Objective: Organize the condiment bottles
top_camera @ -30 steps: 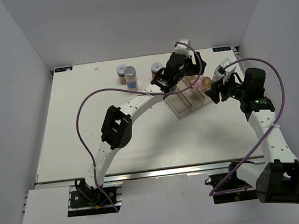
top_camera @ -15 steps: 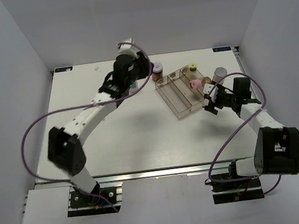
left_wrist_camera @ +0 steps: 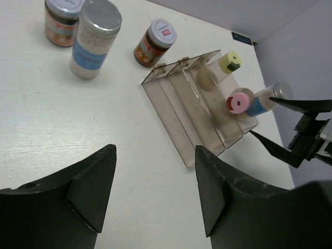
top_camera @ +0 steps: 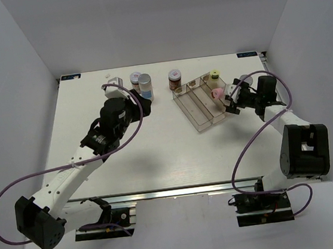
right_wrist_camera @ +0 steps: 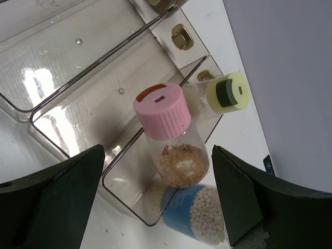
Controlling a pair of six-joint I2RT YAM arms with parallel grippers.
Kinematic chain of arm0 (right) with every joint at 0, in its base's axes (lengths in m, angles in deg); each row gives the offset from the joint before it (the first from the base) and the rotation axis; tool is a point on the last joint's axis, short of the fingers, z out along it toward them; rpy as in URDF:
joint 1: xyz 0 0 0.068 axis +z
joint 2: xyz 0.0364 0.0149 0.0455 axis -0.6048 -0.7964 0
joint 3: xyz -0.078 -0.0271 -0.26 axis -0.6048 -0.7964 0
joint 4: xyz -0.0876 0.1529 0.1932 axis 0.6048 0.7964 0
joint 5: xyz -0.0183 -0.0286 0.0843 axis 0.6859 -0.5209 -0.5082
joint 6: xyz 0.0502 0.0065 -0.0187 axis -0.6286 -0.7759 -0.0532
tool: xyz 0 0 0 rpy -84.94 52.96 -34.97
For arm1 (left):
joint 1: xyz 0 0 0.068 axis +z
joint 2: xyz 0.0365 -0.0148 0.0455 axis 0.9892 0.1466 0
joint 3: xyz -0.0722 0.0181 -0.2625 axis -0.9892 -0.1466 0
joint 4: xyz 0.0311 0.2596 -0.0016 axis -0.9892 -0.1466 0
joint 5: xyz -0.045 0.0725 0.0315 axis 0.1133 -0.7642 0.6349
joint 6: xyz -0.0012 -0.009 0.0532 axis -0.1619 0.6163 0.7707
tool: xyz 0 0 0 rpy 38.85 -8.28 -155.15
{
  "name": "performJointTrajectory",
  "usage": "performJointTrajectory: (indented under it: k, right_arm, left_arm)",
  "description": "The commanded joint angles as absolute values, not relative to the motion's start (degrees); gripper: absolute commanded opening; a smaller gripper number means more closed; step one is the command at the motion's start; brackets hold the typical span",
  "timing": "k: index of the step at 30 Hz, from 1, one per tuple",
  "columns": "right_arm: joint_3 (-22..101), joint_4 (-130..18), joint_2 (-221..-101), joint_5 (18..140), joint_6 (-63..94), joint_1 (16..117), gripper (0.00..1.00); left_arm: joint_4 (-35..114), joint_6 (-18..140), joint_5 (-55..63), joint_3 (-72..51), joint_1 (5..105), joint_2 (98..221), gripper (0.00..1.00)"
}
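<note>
Pink-capped bottle (right_wrist_camera: 168,140), tan granules inside, lies tipped over at tray (right_wrist_camera: 78,57) end compartment. Left wrist view, unlike right, shows silver-capped bottle (left_wrist_camera: 93,36) and brown jars (left_wrist_camera: 154,42). Left hand (left_wrist_camera: 154,150) and right hand (right_wrist_camera: 158,155) open, empty.

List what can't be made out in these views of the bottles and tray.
- Blue-labelled bottle next to the pink-capped bottle: right wrist view, cut off by the bottom edge.
- Far-left brown jar: left wrist view, lid cut off by the top edge.
- Other brown jar, label print: every view, too small to read.
</note>
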State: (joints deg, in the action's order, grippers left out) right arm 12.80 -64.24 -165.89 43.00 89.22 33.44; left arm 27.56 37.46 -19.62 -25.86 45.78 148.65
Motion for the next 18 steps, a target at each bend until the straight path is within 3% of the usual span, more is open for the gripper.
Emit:
performJointTrajectory:
  k: [1,18]
  right_arm:
    - [15.62,-67.61,-167.65,43.22,91.82,34.49,0.89]
    - [25.72,-62.53,-178.98,44.36,100.61,37.12,0.87]
  left_arm:
    - [24.18,36.41,-22.1,-26.19,45.8,147.27,0.72]
    - [21.89,34.83,-23.16,-27.24,45.8,146.48,0.73]
